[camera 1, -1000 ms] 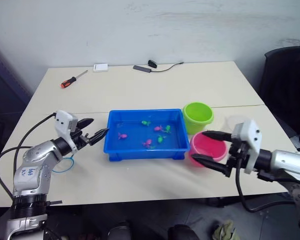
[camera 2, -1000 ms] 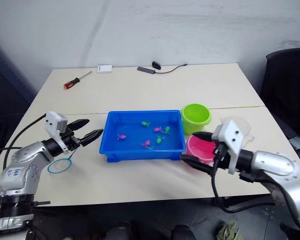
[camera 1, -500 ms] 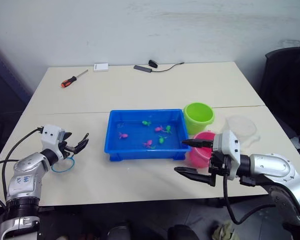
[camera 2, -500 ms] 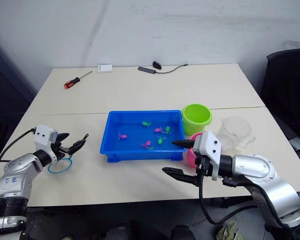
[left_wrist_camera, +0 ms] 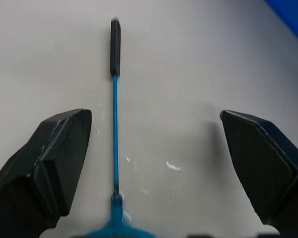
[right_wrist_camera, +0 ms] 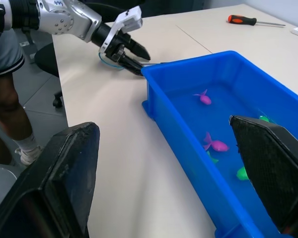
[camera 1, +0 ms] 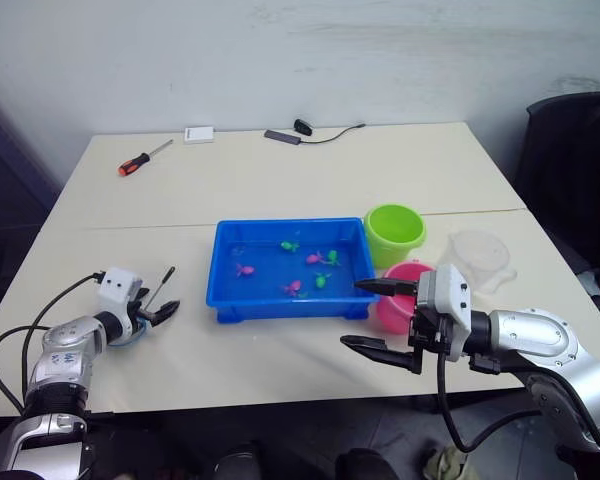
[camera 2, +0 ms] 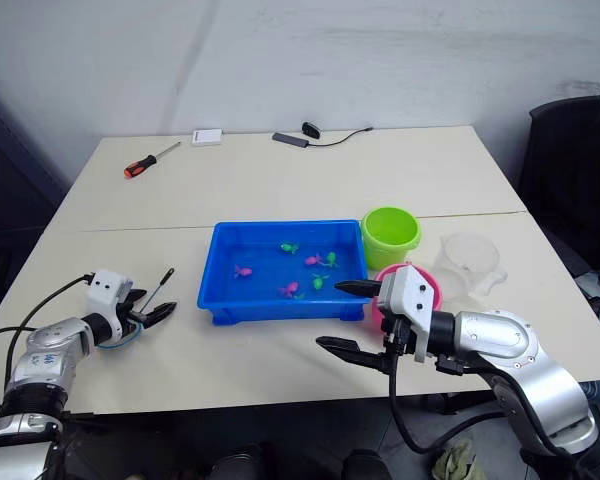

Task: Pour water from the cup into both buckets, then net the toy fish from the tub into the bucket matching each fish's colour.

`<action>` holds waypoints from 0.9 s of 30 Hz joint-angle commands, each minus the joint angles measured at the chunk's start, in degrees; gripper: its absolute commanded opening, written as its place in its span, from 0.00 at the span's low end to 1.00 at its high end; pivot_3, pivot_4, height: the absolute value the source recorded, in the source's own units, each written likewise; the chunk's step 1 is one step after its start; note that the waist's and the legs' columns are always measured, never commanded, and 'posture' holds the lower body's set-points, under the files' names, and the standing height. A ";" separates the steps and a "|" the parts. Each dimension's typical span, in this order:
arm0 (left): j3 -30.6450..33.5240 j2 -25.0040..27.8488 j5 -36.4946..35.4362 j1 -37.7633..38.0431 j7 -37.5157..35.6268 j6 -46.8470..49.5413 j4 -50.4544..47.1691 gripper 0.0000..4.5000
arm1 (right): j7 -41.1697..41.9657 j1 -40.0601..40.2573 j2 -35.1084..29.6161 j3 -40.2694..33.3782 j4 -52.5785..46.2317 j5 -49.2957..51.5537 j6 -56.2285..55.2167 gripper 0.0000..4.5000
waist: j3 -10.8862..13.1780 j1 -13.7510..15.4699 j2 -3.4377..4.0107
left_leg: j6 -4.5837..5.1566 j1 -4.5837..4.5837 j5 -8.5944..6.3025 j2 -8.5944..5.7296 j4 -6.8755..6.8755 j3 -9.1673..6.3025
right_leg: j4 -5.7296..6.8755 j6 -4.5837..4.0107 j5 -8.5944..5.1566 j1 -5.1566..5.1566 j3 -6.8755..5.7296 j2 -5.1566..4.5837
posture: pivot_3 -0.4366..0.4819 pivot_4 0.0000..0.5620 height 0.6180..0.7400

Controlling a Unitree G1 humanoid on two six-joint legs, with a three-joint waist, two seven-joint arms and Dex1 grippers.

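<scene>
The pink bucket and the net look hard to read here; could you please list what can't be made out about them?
- Pink bucket: in the eye views the right hand covers its front, so its water level stays unknown.
- Net: the left wrist view's edge cuts off the hoop; in the eye views the left hand hides most of it.

The tub (camera 1: 292,272), a shallow bright blue rectangular tray, sits at the table's centre, holding water and the toy fish (camera 1: 316,258), pink and green, scattered loosely; the lime green bucket (camera 1: 395,233) stands upright just beside the tub at its 2 o'clock; the pink bucket (camera 1: 397,312) stands at its 4 o'clock; the clear cup (camera 1: 480,258) rests at 3 o'clock of the green bucket, apart from it.
</scene>
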 commanded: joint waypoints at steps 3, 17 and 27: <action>-0.68 1.28 1.88 -0.81 -0.34 -3.11 2.98 1.00 | -0.80 -0.34 0.23 -0.47 -1.58 0.00 -1.21 0.99 | -0.03 0.12 0.00 | 0.00 0.00 0.00 -0.02 0.00 0.01 | 0.03 0.03 0.01 0.00 -0.55 -0.27 | 0.48 0.27 0.94; -1.17 1.04 2.92 -0.47 -0.57 -4.73 3.98 0.01 | -2.23 -1.12 0.31 -0.17 -1.50 -0.25 -1.15 1.00 | -0.14 0.11 0.13 | -0.01 -0.03 -0.01 -0.02 -0.07 0.05 | 0.22 0.74 0.39 -0.31 -1.24 -0.48 | 0.48 0.27 0.94; 2.47 1.76 0.89 0.81 0.84 -6.56 1.62 0.01 | -2.39 -2.04 0.61 0.31 -0.70 -0.81 -1.21 1.00 | -0.18 0.10 0.05 | -0.01 -0.04 -0.01 -0.02 -0.07 0.16 | 0.48 0.76 0.41 -0.53 -1.29 -0.50 | 0.48 0.27 0.94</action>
